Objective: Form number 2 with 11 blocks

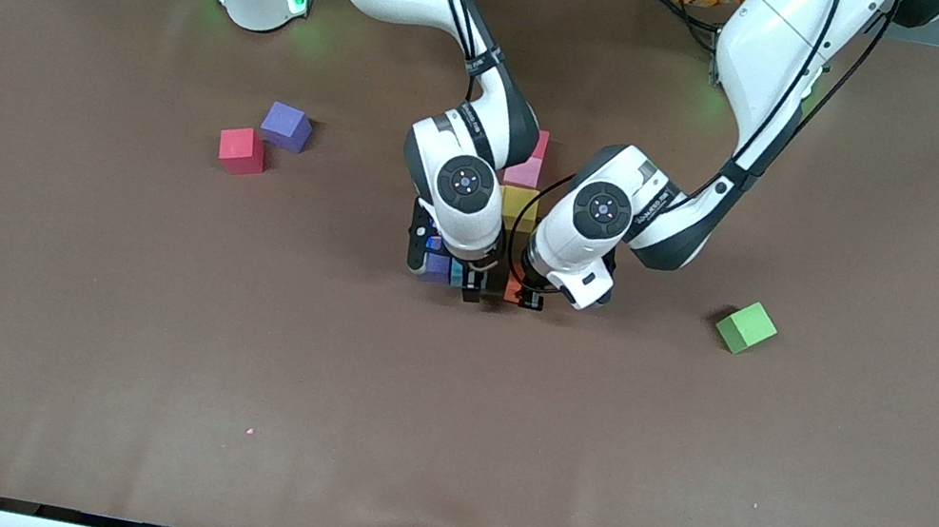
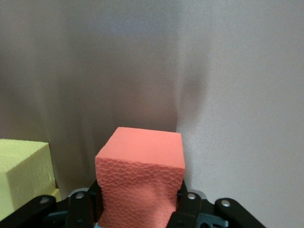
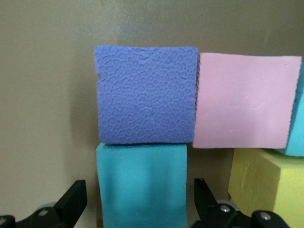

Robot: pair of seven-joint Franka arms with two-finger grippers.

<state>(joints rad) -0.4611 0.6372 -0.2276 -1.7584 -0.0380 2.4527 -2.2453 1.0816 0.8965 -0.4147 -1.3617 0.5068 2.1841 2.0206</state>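
The partly built number 2 lies mid-table, mostly hidden under both wrists: a pink block (image 1: 526, 169), a yellow block (image 1: 520, 204), a purple block (image 1: 436, 268) and a light blue block (image 1: 456, 274) show. My right gripper (image 1: 470, 289) stands open around the light blue block (image 3: 141, 183), with a gap on each side. That block touches the purple block (image 3: 146, 94), which sits beside the pink one (image 3: 244, 100). My left gripper (image 1: 530, 301) is shut on an orange block (image 2: 140, 175) and squeezes its sides, next to the yellow block (image 2: 23, 173).
A red cube (image 1: 242, 151) and a second purple cube (image 1: 287, 126) lie loose toward the right arm's end of the table. A green cube (image 1: 746, 327) lies toward the left arm's end. The brown table (image 1: 436, 451) stretches wide toward the front camera.
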